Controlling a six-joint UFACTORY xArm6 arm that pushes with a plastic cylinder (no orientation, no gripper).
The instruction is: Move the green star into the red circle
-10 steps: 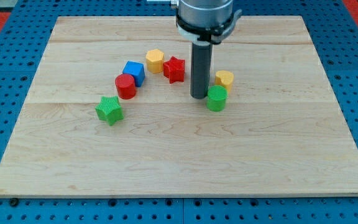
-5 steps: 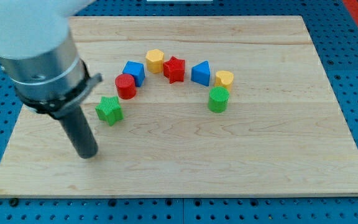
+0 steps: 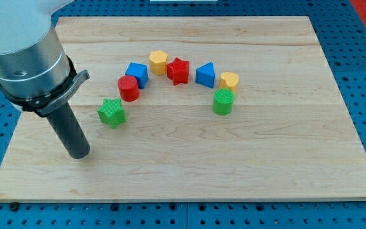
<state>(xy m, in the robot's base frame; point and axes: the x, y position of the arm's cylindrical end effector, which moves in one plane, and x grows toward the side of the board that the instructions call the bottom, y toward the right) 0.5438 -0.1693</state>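
The green star point(image 3: 112, 112) lies on the wooden board at the view's left of centre. The red circle point(image 3: 129, 88), a short red cylinder, stands just up and to the right of it, a small gap apart. My tip point(image 3: 79, 154) rests on the board below and to the left of the green star, about a block's width away from it and not touching any block.
A blue cube point(image 3: 137, 74), yellow hexagon point(image 3: 159, 62), red star point(image 3: 178, 70), blue triangle point(image 3: 205, 74), yellow heart point(image 3: 229, 81) and green cylinder point(image 3: 223, 102) form an arc. The board's edge point(image 3: 5, 159) is near my tip.
My tip has swept from beside the green cylinder across to the board's left, then slid slightly left. The blue triangle is uncovered. No block has moved.
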